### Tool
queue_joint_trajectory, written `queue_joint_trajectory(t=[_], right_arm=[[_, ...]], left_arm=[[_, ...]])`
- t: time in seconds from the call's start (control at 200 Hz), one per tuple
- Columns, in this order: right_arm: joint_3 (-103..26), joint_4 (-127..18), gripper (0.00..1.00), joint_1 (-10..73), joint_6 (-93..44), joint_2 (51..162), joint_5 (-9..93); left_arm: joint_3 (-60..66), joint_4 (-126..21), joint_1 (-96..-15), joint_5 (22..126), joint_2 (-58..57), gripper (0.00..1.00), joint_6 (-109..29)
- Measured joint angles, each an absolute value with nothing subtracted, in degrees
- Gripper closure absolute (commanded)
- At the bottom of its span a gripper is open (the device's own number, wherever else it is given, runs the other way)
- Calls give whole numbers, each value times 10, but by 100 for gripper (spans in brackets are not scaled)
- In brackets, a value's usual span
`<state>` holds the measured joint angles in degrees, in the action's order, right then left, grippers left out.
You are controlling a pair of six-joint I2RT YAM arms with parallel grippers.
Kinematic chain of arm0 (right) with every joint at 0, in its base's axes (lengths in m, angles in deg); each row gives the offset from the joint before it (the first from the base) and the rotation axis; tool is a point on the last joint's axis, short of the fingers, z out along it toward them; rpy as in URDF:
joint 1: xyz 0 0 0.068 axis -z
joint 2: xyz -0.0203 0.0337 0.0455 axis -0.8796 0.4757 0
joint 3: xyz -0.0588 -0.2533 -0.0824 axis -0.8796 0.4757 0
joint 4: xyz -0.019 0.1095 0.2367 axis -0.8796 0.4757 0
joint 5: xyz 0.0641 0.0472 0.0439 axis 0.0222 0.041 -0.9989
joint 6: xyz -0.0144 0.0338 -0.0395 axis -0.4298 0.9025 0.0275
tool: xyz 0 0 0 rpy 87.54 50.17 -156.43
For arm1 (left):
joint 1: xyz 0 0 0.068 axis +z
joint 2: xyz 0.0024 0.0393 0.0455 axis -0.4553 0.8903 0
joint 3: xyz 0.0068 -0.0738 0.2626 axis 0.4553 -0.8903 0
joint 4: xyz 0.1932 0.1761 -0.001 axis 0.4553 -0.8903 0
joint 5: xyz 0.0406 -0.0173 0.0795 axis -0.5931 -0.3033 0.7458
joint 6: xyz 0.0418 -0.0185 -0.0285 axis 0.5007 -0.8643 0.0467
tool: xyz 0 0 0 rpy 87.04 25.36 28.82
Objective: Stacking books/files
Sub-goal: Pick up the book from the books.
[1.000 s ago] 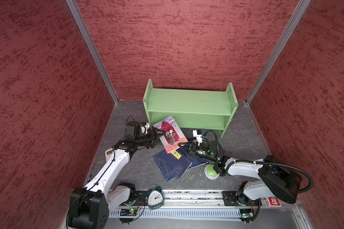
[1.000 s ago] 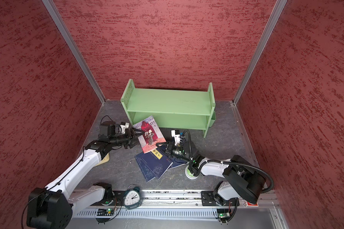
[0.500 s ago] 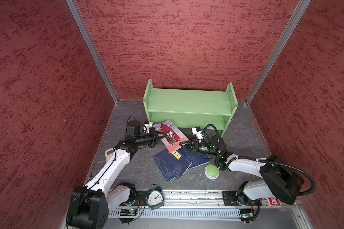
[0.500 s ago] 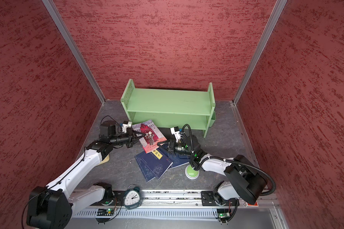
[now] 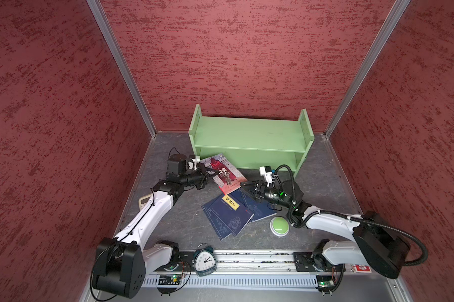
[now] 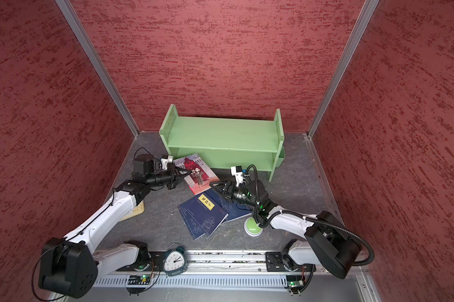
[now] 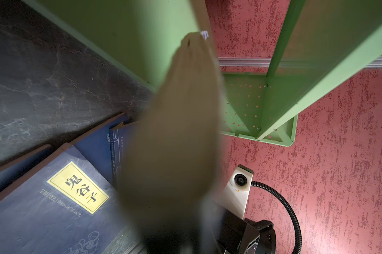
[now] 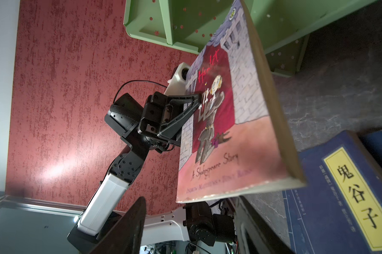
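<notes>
The red illustrated book (image 5: 227,172) tilts up beside overlapping navy books (image 5: 228,217).

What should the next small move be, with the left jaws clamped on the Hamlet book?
Probably move the right gripper forward onto the edge of the Hamlet book. Its jaws stand open at the book's near edge, while the left gripper alone pinches the book, tilted and partly over the navy books. Closing there likely lets the right arm take it over.
</notes>
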<state>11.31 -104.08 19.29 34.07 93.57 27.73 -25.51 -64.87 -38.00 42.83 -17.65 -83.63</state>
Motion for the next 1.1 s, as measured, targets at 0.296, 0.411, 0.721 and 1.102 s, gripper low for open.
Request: queue_joint_trajectory(t=[0.296, 0.411, 0.721, 1.102], right_arm=[[113, -1075, 33, 162, 386, 986, 326], [113, -1090, 33, 147, 401, 1009, 340], [91, -1118, 36, 137, 418, 1049, 367], [51, -1188, 72, 136, 436, 1124, 374]], left_arm=[[-246, -647, -379, 452, -157, 100, -837], [-242, -641, -376, 457, -156, 100, -838], [-242, -634, -373, 468, -156, 100, -841], [-250, -625, -372, 475, -156, 100, -852]])
